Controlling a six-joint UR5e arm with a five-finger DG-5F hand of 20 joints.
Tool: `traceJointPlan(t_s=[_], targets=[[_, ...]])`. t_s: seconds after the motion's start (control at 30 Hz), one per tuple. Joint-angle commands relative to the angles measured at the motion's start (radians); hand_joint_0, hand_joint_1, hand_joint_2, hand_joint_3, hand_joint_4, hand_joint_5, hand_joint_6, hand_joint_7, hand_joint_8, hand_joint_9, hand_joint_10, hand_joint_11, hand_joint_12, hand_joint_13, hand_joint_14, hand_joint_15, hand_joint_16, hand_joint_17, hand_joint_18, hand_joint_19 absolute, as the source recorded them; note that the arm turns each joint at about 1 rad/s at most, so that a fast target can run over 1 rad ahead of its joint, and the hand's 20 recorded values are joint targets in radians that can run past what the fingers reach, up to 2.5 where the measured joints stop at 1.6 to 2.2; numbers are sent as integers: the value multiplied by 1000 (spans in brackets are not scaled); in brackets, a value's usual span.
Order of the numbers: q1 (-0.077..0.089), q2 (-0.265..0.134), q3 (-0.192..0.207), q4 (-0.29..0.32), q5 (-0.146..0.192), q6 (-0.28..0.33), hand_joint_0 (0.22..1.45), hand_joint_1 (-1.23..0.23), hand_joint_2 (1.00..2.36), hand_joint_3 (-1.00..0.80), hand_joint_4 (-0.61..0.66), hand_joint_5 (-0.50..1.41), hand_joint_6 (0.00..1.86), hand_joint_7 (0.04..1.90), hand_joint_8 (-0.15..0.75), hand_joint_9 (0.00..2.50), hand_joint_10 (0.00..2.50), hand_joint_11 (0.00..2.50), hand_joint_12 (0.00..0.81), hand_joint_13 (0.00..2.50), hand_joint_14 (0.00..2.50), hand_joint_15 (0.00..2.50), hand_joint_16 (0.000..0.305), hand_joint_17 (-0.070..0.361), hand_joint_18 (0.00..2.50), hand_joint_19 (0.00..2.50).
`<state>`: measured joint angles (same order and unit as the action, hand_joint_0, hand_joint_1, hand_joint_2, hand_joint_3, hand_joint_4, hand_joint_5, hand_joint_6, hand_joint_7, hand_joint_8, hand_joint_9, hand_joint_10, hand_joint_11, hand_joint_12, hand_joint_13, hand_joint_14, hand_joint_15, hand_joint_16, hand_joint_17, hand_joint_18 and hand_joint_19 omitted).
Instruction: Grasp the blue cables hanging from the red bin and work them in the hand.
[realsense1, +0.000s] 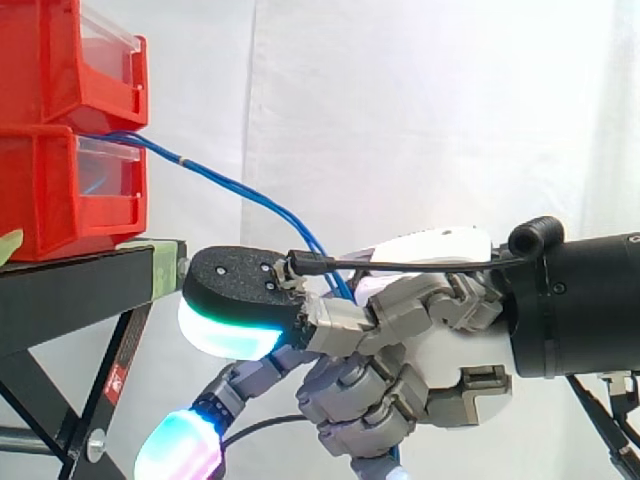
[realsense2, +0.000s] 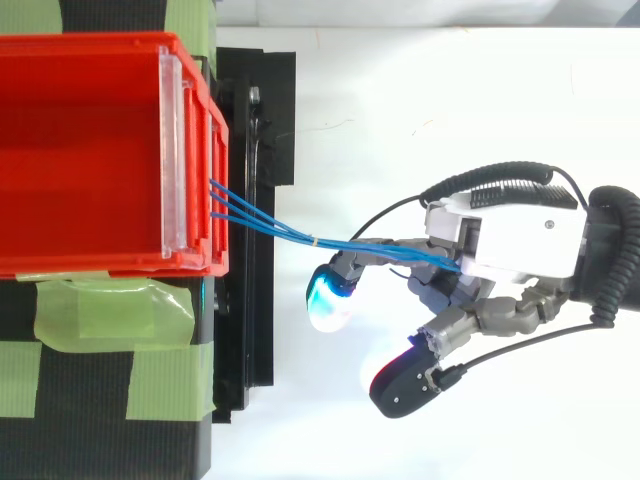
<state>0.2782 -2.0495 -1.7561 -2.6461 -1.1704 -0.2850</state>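
**Blue cables: handling properties and point of hold**

The blue cables (realsense2: 280, 230) are seen issuing from the front of the red bin (realsense2: 90, 268) at the left of the top view. They run rightward, bound together by a small pale tie (realsense2: 313, 240), into the hand (realsense2: 510, 245) at centre right. In the side view they descend from the upper left to the frame's centre. The hand's fingers (realsense1: 360, 400) are found curled about the strands. The cables are judged light, thin, limp and smooth-jacketed, hence liable to slip or separate. A hold just right of the tie, where the strands lie bunched, is judged soundest. Hard pulling against the bin is to be avoided.
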Motion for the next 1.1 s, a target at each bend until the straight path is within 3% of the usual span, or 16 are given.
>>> traceJointPlan(t_s=[0.0, 0.1, 0.53, 1.07], targets=[[1, 0, 0, 0, 0, 0, 735, -553, 1004, -899, 377, 261, 15, 1052, 535, 1779, 2500, 2500, 712, 2021, 2500, 1972, 237, 178, 2500, 648], [-1, 0, 0, 0, 1, 0, 737, -554, 1003, -905, 357, 259, 15, 1064, 535, 1779, 2500, 2500, 712, 2021, 2500, 1972, 237, 178, 2500, 648], [-1, 0, 1, 0, 0, 0, 766, -610, 1003, -927, 45, 206, 8, 1240, 535, 1779, 2500, 2500, 712, 2021, 2500, 1972, 237, 178, 2500, 648], [-1, 0, 1, -5, 0, 1, 753, -632, 1000, -995, 58, 190, 3, 1263, 535, 1779, 2500, 2500, 712, 2021, 2500, 1972, 237, 178, 2500, 648]])
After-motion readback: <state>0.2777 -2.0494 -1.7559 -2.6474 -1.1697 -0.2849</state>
